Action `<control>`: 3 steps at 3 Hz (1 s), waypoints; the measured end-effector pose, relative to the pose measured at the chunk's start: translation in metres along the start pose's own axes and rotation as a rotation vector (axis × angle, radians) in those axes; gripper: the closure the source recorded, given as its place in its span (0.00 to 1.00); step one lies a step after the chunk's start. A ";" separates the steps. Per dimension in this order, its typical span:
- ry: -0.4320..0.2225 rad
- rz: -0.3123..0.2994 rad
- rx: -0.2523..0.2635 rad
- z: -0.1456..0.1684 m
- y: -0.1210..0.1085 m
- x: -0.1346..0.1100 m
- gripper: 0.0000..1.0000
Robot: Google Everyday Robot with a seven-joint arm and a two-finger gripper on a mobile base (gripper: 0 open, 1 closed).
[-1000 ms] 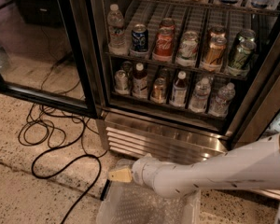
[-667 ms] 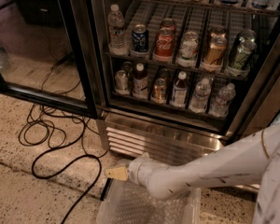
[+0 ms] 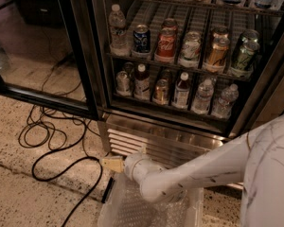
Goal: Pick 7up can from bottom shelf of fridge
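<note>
The gripper (image 3: pixel 112 163) hangs low before the base grille of the fridge (image 3: pixel 146 143) (open or closed, I cannot tell). The 7up can (image 3: pixel 123 81) stands leftmost on the bottom shelf (image 3: pixel 172 108).

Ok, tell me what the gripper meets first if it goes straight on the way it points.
The gripper sits low before the base grille, pointing left, away from the fridge. That way looks free; only the black cable on the floor lies along it, probably below its line.

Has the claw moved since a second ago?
Yes, slightly. The claw has edged to the left, ending nearer the lower left corner of the steel base grille.
</note>
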State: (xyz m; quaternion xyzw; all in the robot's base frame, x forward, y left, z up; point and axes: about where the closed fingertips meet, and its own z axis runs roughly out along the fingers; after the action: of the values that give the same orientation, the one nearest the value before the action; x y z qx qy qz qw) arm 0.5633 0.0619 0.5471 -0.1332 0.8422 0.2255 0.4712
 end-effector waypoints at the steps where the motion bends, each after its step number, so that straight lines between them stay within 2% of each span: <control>1: 0.000 0.000 0.000 0.000 0.000 0.000 0.00; 2: -0.049 -0.001 0.016 0.024 0.003 -0.006 0.00; 3: -0.143 -0.037 0.068 0.086 0.005 -0.032 0.00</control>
State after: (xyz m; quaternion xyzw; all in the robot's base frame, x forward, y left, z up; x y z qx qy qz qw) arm 0.6405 0.1102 0.5372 -0.1163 0.8111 0.1968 0.5385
